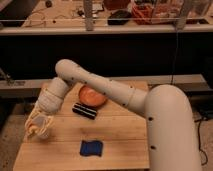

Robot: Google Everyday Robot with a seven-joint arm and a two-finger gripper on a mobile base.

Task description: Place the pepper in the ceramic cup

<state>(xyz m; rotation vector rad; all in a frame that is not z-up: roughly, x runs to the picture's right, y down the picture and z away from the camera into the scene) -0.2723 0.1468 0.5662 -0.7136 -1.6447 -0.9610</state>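
My gripper [37, 127] hangs at the end of the white arm over the left edge of the wooden table [125, 140], tilted nearer level than straight down. A small orange pepper [33, 128] shows between its fingers, so it is shut on it. Right under and against the gripper stands the small pale ceramic cup [45, 134], partly hidden by the fingers. The pepper is at the cup's mouth; I cannot tell whether it is inside.
A shallow orange bowl [93, 96] sits at the table's back middle, with a black oblong object [85, 111] in front of it. A blue cloth [91, 148] lies near the front edge. A cluttered bench runs behind the table.
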